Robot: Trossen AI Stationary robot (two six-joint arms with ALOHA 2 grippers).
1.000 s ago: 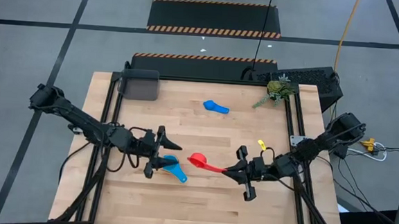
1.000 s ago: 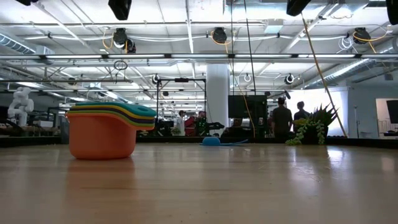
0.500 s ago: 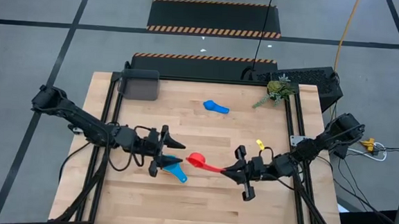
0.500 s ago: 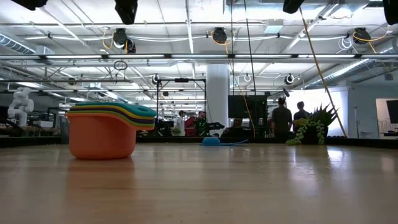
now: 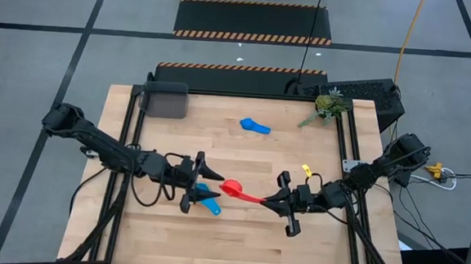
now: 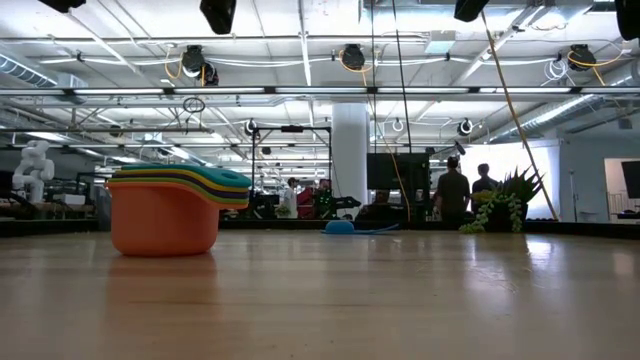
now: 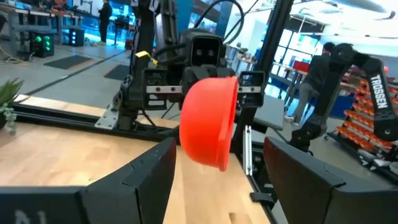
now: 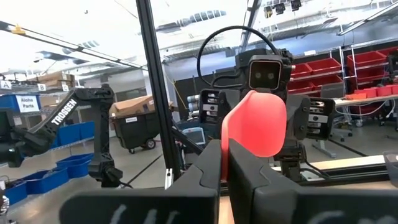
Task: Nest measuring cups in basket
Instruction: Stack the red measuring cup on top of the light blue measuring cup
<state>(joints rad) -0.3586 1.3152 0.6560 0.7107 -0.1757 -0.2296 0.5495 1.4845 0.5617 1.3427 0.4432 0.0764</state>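
My right gripper (image 5: 280, 202) is shut on the red measuring cup (image 5: 232, 187) and holds it above the table's middle. In the left wrist view the red cup (image 7: 208, 121) hangs just ahead of my open left gripper (image 7: 219, 146), which hovers at its left (image 5: 198, 183) without touching it. A light blue cup (image 5: 207, 200) lies on the table below the left gripper. A second blue cup (image 5: 255, 126) lies farther back. The dark grey basket (image 5: 164, 101) stands at the far left corner. A nested stack with an orange cup at the bottom (image 6: 165, 210) shows only in the low view. My right gripper pinches the red cup's flat handle (image 5: 258, 199) near its free end between both fingers (image 8: 208, 162). It comes level from the table's right, the fingers lying along the handle. The cup is lifted clear, and its bowl (image 8: 255, 124) sticks out toward the left gripper.
A green plant sprig (image 5: 327, 106) lies at the far right corner. A small yellow piece (image 5: 307, 169) sits on the right arm. Black rails run along both table sides. Bare wood shows along the near edge and between the basket and the blue cup.
My left gripper has moved toward the table's right, closer to the red cup, staying open. The right gripper and the red cup have kept still.
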